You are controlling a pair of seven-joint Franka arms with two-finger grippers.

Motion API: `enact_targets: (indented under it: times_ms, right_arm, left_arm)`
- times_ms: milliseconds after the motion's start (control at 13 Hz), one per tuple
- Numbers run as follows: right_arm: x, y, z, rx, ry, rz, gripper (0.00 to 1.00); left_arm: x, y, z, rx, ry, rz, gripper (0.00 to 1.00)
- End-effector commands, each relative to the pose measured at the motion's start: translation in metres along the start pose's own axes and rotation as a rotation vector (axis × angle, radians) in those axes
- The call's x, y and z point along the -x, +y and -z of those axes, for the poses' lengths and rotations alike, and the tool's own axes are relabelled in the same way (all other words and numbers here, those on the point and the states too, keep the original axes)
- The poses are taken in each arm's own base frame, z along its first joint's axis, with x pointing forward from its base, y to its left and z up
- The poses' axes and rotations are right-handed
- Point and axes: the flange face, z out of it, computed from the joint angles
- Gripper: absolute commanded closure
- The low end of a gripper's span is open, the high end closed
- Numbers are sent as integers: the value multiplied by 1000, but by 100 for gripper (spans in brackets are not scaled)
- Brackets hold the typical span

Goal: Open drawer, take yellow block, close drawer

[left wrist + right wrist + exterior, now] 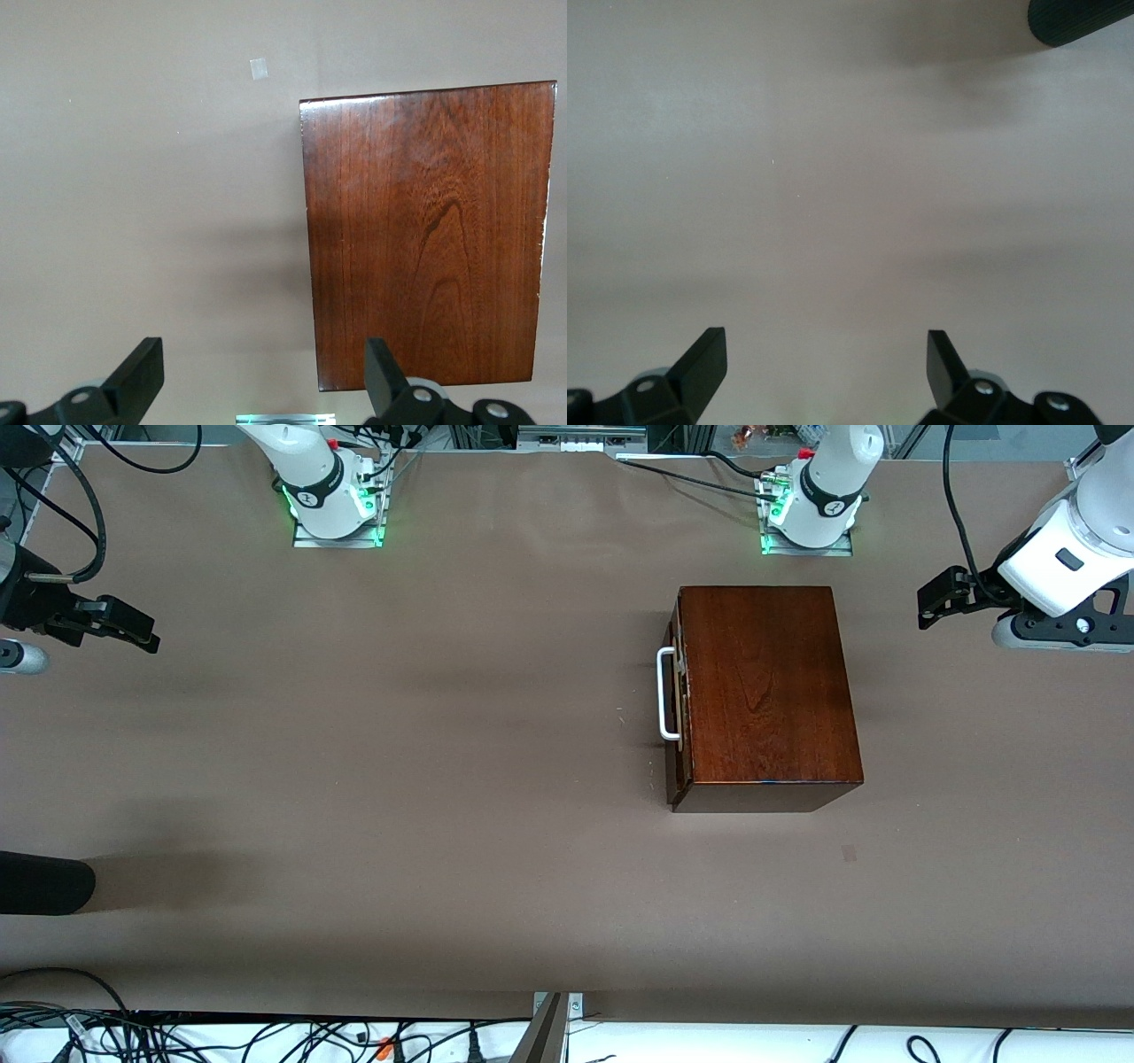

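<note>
The dark reddish-brown wooden box [766, 686] stands toward the left arm's end of the table. Its drawer [679, 717] is pushed in, with the white U-shaped handle [663, 693] facing the right arm's end. The yellow block is hidden. My left gripper [928, 607] hangs open over the table beside the box, at the side away from the handle. In the left wrist view the box top [425, 230] lies past my open left gripper [264, 372]. My right gripper [146, 633] waits open over bare table at the right arm's end, and the right wrist view shows nothing between the fingers of the right gripper [826, 367].
A black rounded object [44, 883] juts in over the table at the right arm's end, nearer the front camera; its tip [1081, 22] shows in the right wrist view. A small tape patch [849, 854] lies on the table nearer the camera than the box. Cables run along the table's edges.
</note>
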Motion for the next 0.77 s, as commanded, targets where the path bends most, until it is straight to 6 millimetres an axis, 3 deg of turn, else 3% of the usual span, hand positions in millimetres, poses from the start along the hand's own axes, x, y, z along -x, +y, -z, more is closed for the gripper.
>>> enact_targets:
  times_ms: [0, 692]
  right_arm:
    - [1, 2, 7, 1, 9, 12, 0]
    - [0, 2, 6, 1, 9, 12, 0]
  left_arm:
    - [-1, 2, 6, 8, -5, 6, 0]
    - [-2, -3, 6, 25, -8, 16, 0]
